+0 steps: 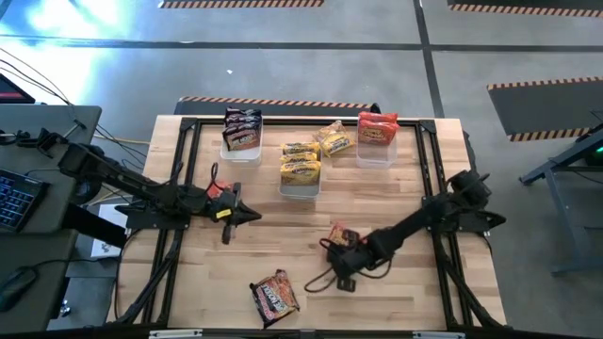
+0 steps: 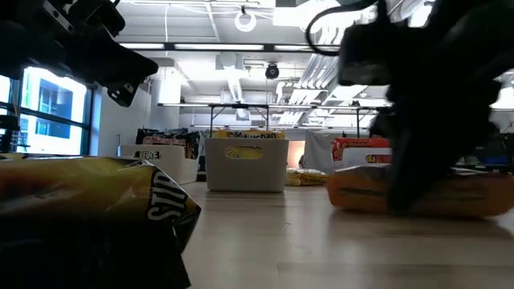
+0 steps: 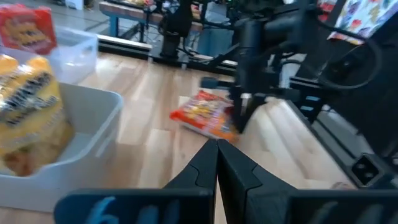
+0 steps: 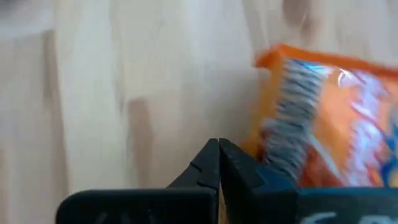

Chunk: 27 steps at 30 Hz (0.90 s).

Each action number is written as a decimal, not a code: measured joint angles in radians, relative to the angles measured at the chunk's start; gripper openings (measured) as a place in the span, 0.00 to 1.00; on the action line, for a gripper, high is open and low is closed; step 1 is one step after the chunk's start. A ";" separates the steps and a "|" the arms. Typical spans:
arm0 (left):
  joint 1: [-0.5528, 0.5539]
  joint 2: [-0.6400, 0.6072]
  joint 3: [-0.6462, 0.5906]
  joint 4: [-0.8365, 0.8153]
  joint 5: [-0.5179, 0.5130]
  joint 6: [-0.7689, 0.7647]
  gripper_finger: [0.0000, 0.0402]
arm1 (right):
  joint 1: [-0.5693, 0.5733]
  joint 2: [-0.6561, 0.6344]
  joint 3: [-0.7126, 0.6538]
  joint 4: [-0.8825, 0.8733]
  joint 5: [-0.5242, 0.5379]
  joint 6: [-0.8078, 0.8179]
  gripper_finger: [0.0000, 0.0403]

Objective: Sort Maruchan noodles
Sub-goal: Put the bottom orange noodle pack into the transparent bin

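The sort is mostly done: 3 clear bins at the far side of the counter [image 1: 396,202] already hold their colours — dark packets [image 1: 242,127] in the left bin [image 1: 241,151], yellow packets [image 1: 301,160] in the middle bin [image 1: 300,185] with 1 more yellow packet [image 1: 335,138] lying just beside it, and red-orange packets [image 1: 378,126] in the right bin [image 1: 375,153]. 3 packets are left loose on the wood: a red-orange packet [image 1: 343,234] near the middle, a dark packet [image 1: 274,296] at the near edge and another red-orange packet at the left, partly under the left arm.

The step in hand looks like the pickup of the red-orange one near the middle. The right gripper [image 1: 337,260] is low over the counter, right beside that packet, its jaws clenched. From the right wrist view the packet [image 4: 323,118] sits to one side of the closed fingertips, not between them, so it does not appear to be grasped. The next move likely calls for the jaws to part and shift sideways over the packet's edge before closing.

The left gripper [image 1: 247,216] hovers over bare wood left of centre, jaws pressed together on nothing.

The packets are flat, crinkly plastic pillows with crimped, ridged end seals — slippery and easily squashed. The bins are stiff translucent plastic with rounded rims; the counter is pale butcher-block wood, smooth and jointed in strips.
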 joint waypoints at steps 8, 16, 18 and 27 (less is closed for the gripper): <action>-0.083 0.152 0.086 -0.003 -0.091 -0.104 0.00 | 0.033 -0.097 0.081 -0.159 0.072 -0.022 0.01; -0.092 0.516 0.275 -0.003 -0.129 -0.258 0.00 | 0.065 -0.133 0.045 -0.559 0.327 0.406 0.00; -0.092 0.600 0.330 -0.002 -0.129 -0.280 0.01 | 0.051 -0.133 0.019 -0.560 0.356 0.460 0.00; -0.088 0.812 0.512 -0.002 -0.059 -0.317 0.15 | -0.035 -0.130 -0.153 -0.196 0.309 0.297 0.00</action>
